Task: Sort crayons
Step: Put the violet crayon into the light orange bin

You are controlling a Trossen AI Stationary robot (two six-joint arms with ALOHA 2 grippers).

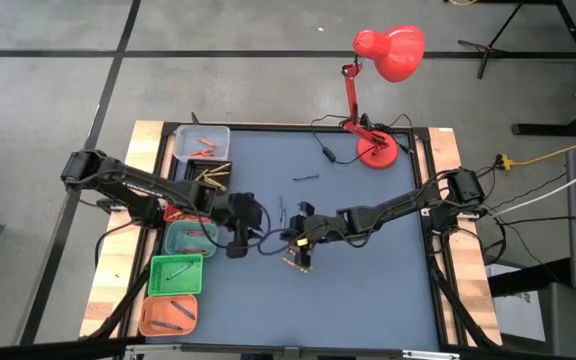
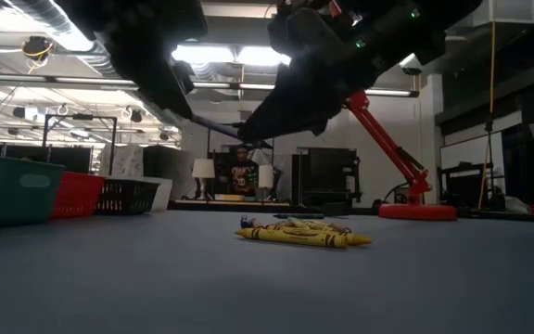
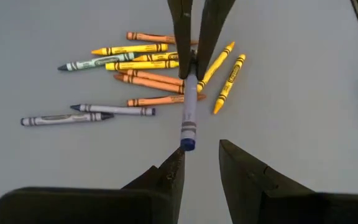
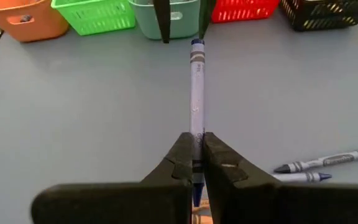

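One blue crayon (image 4: 196, 87) hangs above the table, pinched near its tip by the right gripper (image 4: 196, 155), its long axis pointing straight at the left gripper (image 3: 197, 165), whose fingers stand spread just short of its tail.

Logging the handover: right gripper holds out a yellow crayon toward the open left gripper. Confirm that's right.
Wrong colour. The crayon held in the right gripper is blue, as the right wrist view shows. The rest stands: it points toward the open left gripper, which has not closed on it.
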